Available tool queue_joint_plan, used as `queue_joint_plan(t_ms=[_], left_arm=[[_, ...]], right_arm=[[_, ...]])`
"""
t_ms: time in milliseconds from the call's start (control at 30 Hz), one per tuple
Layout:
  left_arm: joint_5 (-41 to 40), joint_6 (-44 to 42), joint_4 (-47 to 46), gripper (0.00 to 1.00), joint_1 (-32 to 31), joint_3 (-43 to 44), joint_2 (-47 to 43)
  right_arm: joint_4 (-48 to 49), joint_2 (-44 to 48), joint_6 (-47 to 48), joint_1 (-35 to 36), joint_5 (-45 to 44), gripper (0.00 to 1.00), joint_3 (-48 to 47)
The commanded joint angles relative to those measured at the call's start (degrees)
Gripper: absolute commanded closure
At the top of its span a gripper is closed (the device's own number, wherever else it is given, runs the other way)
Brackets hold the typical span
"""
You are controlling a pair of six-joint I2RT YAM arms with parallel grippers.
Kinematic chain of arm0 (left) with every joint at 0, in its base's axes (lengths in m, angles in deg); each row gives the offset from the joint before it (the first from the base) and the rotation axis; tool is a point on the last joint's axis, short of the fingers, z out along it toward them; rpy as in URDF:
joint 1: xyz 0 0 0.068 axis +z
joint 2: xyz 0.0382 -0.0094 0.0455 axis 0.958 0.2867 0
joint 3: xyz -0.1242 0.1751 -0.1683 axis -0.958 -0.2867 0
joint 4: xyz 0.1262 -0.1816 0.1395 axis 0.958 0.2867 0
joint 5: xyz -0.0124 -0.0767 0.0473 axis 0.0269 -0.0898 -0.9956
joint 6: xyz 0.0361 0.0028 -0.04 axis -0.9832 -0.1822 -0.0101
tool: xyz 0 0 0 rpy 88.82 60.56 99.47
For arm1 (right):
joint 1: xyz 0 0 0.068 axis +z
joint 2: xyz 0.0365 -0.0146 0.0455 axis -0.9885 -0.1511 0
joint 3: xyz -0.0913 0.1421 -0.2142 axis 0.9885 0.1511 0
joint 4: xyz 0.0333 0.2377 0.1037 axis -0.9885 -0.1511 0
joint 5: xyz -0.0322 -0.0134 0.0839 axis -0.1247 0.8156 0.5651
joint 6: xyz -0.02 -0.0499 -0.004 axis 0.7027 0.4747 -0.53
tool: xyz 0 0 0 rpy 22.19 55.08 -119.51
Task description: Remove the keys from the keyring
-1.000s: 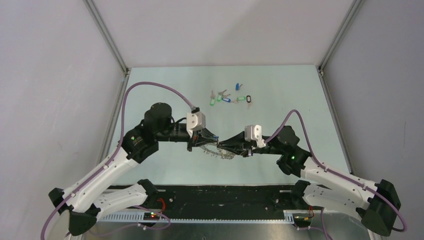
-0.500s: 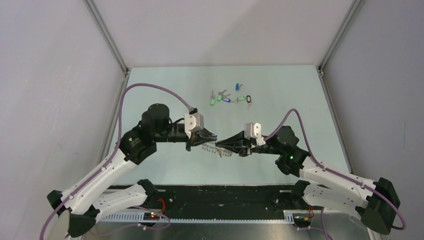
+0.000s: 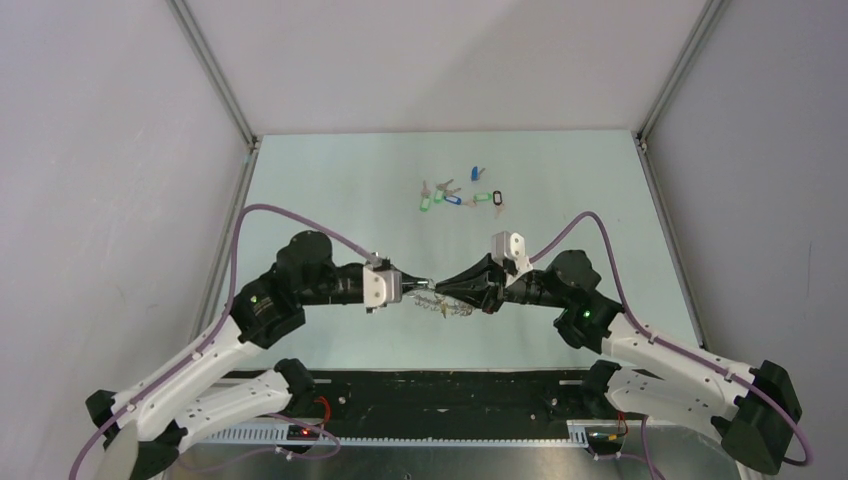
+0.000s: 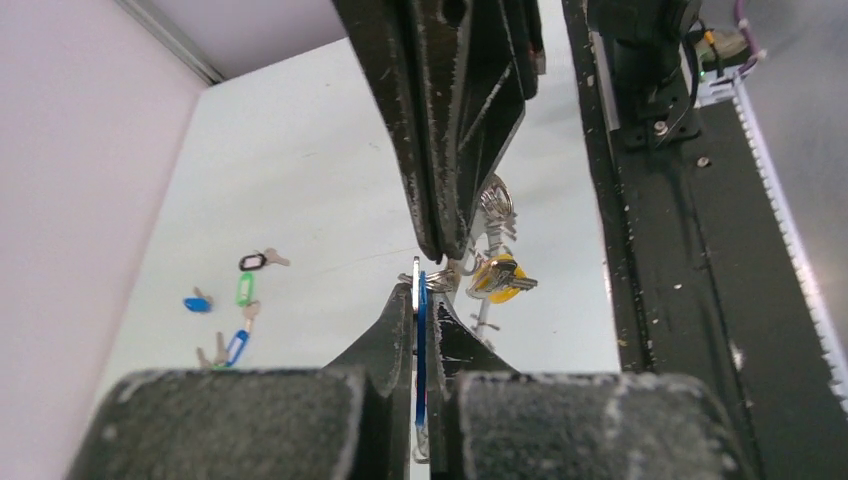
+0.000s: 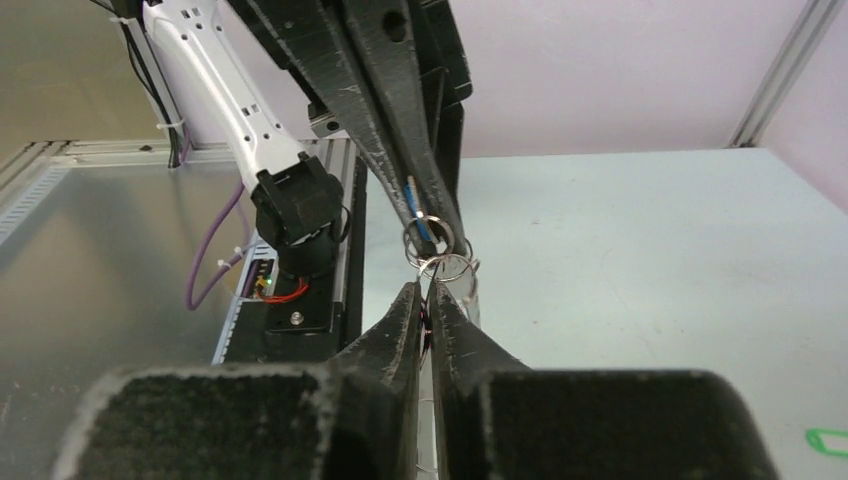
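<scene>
My left gripper (image 3: pixel 412 287) and right gripper (image 3: pixel 443 290) meet tip to tip above the table's near middle. The left gripper (image 4: pixel 421 287) is shut on a blue-tagged key (image 4: pixel 421 340), whose small split ring (image 5: pixel 428 240) shows in the right wrist view. The right gripper (image 5: pixel 428 292) is shut on the keyring (image 3: pixel 447 306), a thin silver hoop fringed with small hooks that hangs below both tips. A yellow-tagged key (image 4: pixel 497 281) dangles from it. Several loose keys (image 3: pixel 458 196) with blue, green and black tags lie at the back of the table.
The loose keys also show in the left wrist view (image 4: pixel 232 310). A black rail (image 3: pixel 440 392) runs along the table's near edge by the arm bases. Grey walls with metal posts (image 3: pixel 215 75) enclose the table.
My left wrist has rolled, and its tip still meets the right gripper's tip. The right gripper has tilted up a little, still holding the keyring.
</scene>
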Motion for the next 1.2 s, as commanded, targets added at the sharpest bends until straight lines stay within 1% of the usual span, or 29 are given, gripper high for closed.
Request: queue_joint_plan(t_ms=[0,33,67,133,300,433,600,767,833,933,1167], left_arm=[[-3.5,-10.7,-1.8,1.00,-1.3,-0.9,-2.7],[-3.6,-13.1,-1.8,1.00,-1.6,-1.1,-3.1],[-3.6,-14.2,-1.8,1.00,-1.6,-1.7,-3.9],[-3.8,-17.5,-1.8,1.00,-1.9,-2.4,-5.0],[-2.1,-23.7,-1.1,1.00,-2.4,-3.4,-6.6],[-1.5,-25.8,-0.3,1.00,-3.0,-3.4,-7.1],[-0.2,-30.1,1.0,1.00,-3.4,-3.6,-8.0],[0.3,-31.8,1.8,1.00,-3.6,-3.1,-7.9],[0.5,-32.6,2.0,1.00,-3.7,-3.0,-7.9],[0.5,-33.4,2.3,1.00,-3.8,-2.9,-7.9],[-0.2,-34.5,2.6,1.00,-3.8,-3.2,-8.1]], right_arm=[[0.7,0.5,-1.7,-0.8,-0.1,0.82,-0.8],[0.2,0.9,-0.7,-0.8,-0.3,0.79,-0.8],[-0.3,1.1,-0.2,-0.9,-0.5,0.73,-0.9],[-0.9,2.1,0.6,-1.5,-0.6,0.69,-0.9],[0.4,2.7,1.1,-3.6,0.0,0.62,-0.9],[2.5,0.8,1.1,-4.3,1.4,0.58,-1.1],[5.0,-3.0,1.1,-4.5,3.0,0.57,-2.1],[8.1,-6.1,1.2,-4.0,3.9,0.57,-2.8],[8.5,-7.3,2.6,-3.1,3.2,0.58,-2.9],[7.4,-8.4,3.8,-1.3,3.1,0.58,-3.4],[4.6,-7.7,3.3,0.2,6.6,0.58,-3.6]])
